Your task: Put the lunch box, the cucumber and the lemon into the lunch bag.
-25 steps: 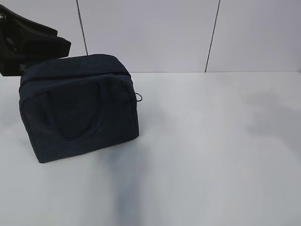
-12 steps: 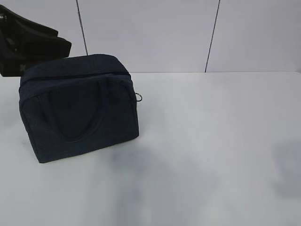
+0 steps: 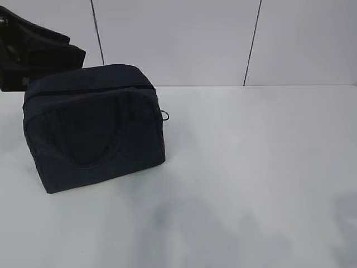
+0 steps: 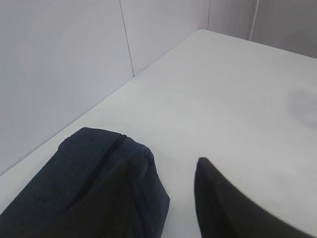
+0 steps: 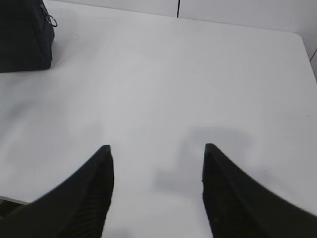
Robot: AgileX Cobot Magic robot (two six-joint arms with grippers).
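Note:
The dark navy lunch bag stands on the left of the white table, its zipper closed and its ring pull hanging at the right end. My left arm is behind the bag's back left corner. In the left wrist view the left gripper is open. Its right finger is clear of the bag, and its left finger is a dark shape in front of the fabric. My right gripper is open over bare table, far from the bag. The lunch box, cucumber and lemon are out of view.
White wall panels rise directly behind the table's back edge. The table's right edge and near edge show in the right wrist view. Soft arm shadows lie on the front of the table.
The bag and the left arm have not moved. The grey shadow on the right of the table has slid toward the front right corner.

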